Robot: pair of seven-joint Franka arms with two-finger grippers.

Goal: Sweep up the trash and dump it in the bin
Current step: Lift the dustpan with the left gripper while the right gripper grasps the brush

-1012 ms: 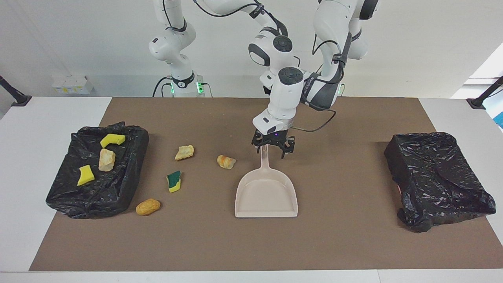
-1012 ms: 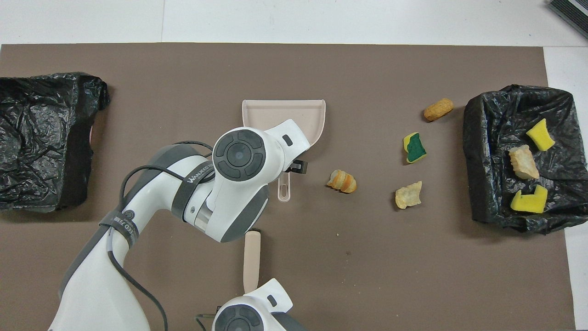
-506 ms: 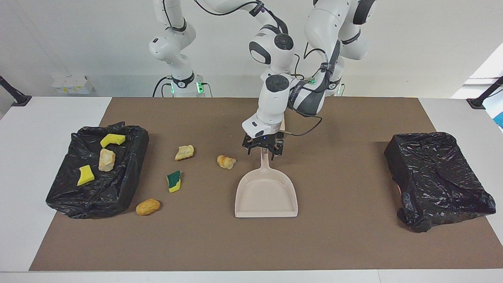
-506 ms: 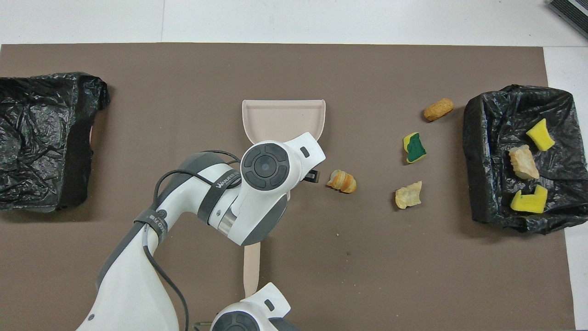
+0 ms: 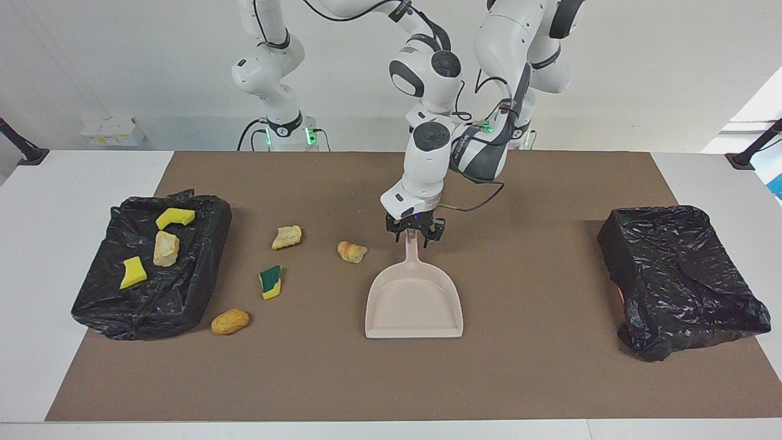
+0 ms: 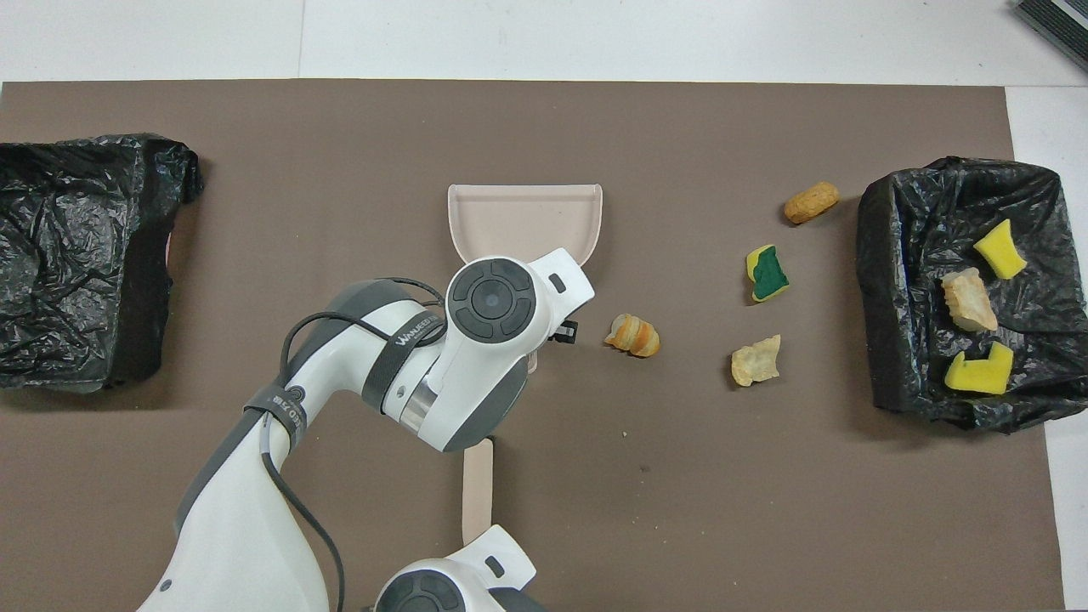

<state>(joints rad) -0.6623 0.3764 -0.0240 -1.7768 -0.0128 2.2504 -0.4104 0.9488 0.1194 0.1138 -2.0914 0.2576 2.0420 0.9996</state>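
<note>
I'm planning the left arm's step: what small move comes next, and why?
Probably close the left pincer on the dustpan handle. It sits right at the handle's tip, the pan lies flat on the mat, and four trash pieces, the nearest a striped pastry, lie unswept.

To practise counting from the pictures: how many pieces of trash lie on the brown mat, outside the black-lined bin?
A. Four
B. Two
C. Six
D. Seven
A. Four pieces lie loose on the mat: the striped pastry lump, the pale bread scrap, the green-topped sponge and the orange lump. The other three rest inside the bin at the right arm's end.
</note>
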